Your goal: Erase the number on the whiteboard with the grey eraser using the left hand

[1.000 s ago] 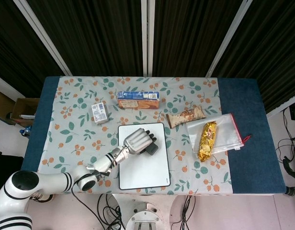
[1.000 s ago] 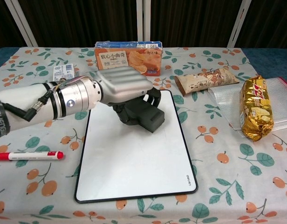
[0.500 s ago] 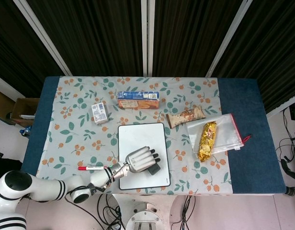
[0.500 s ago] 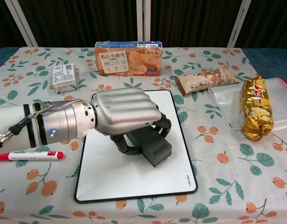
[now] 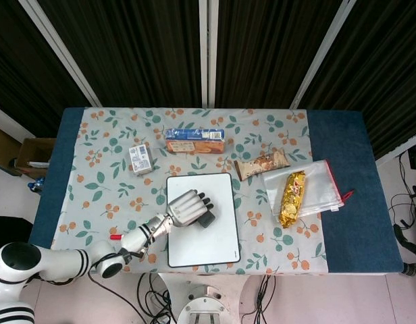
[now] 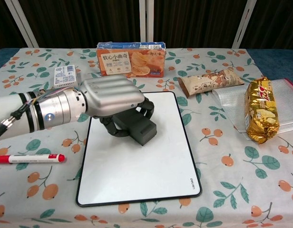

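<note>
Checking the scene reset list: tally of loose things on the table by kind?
Snack packs: 3 (biscuit box, brown bar, gold pack)
Small white box: 1
Clear zip pouch: 1
Whiteboard: 1
Grey eraser, held by the left hand: 1
Red marker: 1
Total: 8

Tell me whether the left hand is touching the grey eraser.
Touching. In the chest view the left hand arches over the grey eraser, its dark fingers wrapped down around the block's sides, holding it on the whiteboard.
</note>
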Robot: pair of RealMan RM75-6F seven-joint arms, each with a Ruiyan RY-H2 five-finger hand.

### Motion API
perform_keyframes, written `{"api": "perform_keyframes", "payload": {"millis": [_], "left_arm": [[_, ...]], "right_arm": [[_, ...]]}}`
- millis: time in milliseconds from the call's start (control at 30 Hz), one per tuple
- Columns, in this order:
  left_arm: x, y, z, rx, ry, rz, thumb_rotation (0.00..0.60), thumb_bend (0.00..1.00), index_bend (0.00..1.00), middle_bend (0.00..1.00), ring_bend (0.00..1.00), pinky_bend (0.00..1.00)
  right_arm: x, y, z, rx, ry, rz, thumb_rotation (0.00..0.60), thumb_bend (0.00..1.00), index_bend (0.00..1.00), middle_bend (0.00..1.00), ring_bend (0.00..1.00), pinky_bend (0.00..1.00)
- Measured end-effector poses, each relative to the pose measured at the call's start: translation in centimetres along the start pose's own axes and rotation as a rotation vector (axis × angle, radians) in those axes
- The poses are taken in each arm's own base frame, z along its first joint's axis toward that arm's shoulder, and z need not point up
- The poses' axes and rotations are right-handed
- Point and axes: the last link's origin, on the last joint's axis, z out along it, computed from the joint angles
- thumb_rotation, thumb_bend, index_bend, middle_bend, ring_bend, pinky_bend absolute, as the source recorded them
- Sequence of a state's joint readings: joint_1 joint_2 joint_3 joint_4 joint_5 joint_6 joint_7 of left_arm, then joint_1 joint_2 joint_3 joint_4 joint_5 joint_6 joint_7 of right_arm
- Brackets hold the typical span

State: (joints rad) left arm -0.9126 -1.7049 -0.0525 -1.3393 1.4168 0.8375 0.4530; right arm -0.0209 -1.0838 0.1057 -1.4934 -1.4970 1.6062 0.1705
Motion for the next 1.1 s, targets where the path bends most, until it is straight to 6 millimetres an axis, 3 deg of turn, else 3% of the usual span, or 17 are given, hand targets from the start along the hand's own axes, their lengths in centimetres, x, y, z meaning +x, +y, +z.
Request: {"api": "perform_keyframes", "payload": {"millis": [267,500,667,800,933,1100], "left_arm": [[-0.1,-2.9,2.1,0.131,-0.003,-0.001,0.6,0.41,0.63,0.57,0.46,0.48],[1.8,-3.9,0.4,0.16,0.052,-0.053,0.6,0.41,0.63,0.57,0.46,0.51],[4.4,-4.7,-2.8,0.162,0.091,-0.102,0.6,0.41,0.63,0.57,0.46,0.51],[5.7,-6.2,-7.1,0.204,0.108,-0.105,0.6,0.41,0.63,0.57,0.46,0.51],[3.2,-7.4,-12.3,0.276,0.063,-0.108,0.6,0.41,0.63,0.57,0.46,0.51],[-0.7,-8.1,-15.6,0.341,0.0,-0.118,0.6,0.4,0.63,0.57,0.46,0.51]], "right_arm": [[1.5,-0.9,-0.4,0.032,0.039,-0.003,0.6,0.23,0.0,0.0,0.0,0.0],[1.4,-1.6,-0.4,0.052,0.039,0.0,0.6,0.23,0.0,0.0,0.0,0.0],[0.1,-1.7,0.1,0.058,-0.004,0.008,0.6,0.23,0.0,0.0,0.0,0.0],[-0.3,-1.4,0.2,0.054,-0.013,0.011,0.6,0.23,0.0,0.0,0.0,0.0],[-0.4,-1.0,0.4,0.049,-0.014,0.015,0.6,0.23,0.0,0.0,0.0,0.0],[-0.5,-0.9,0.6,0.049,-0.019,0.019,0.6,0.23,0.0,0.0,0.0,0.0]]}}
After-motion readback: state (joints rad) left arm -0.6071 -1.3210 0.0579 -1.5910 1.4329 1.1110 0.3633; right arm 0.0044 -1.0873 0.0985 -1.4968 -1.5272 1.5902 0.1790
